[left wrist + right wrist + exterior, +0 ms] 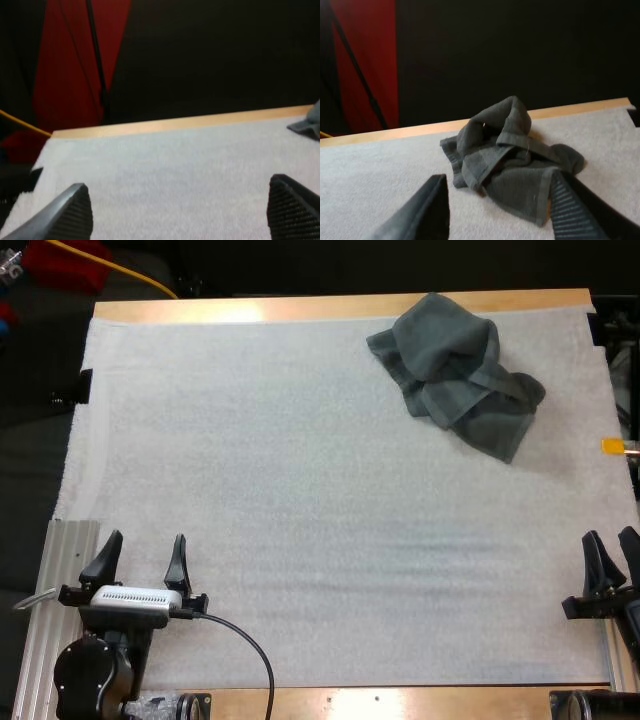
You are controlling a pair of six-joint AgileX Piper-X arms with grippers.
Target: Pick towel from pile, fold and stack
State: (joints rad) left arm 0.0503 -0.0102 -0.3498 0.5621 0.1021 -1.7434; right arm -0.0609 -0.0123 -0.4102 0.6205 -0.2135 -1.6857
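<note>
**Grey-green towel crumpled at the far right of the mat, both grippers open at the near edge**

Seen from above and behind the two arms, a white mat (300, 490) covers most of a wooden table (300, 308). One dark grey-green towel (455, 375) lies in a loose, crumpled heap on the mat, in the far right area and close to the table's far edge. Its folds bunch up in the middle, and one hemmed corner points toward the near right.

The left gripper (146, 540) sits at the near left corner of the mat, beside a ribbed metal rail (60, 610) that runs along the table's left side. Its two black fingers stand apart and point toward the far side, with bare mat between them. The left wrist camera shows the same spread, and an edge of the towel appears far off toward the wooden border.

The right gripper (610, 538) sits at the near right edge of the mat. Its fingers are also apart and hold nothing. From the right wrist camera, the towel lies ahead of those fingers, heaped against the far wooden strip with one fold arching upward.

Both grippers are well apart from the towel.
</note>
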